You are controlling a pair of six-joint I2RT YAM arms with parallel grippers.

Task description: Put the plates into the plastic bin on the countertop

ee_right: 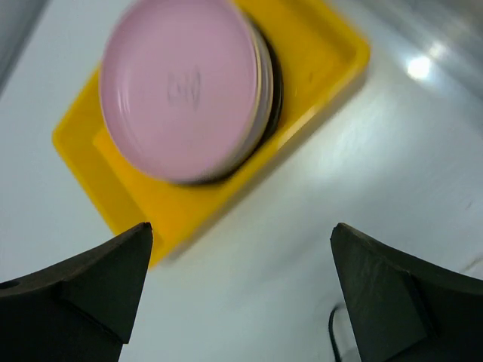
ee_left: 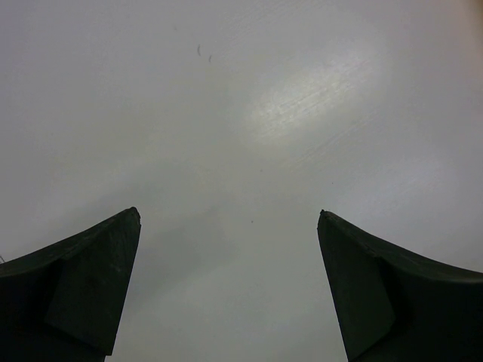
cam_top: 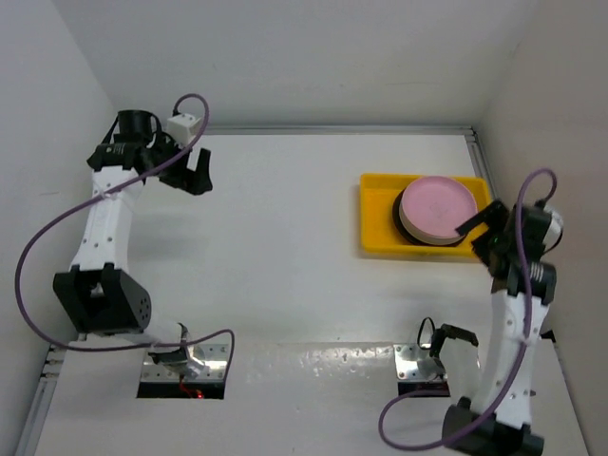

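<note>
On the white countertop (cam_top: 285, 247), the yellow plastic bin (cam_top: 377, 233) lies at the far right, its long axis running left to right. The plates (cam_top: 435, 211) sit stacked in its right half, a pink one on top with darker rims beneath; how many lie under it cannot be told. The stack lies just ahead of the right gripper (ee_right: 241, 226), which hovers by the bin's near right corner, jaws spread wide and holding nothing. The left gripper (ee_left: 228, 213), equally wide and bare, hangs over blank surface well apart at the far left. No plate shows outside the bin, so the job looks finished.
</note>
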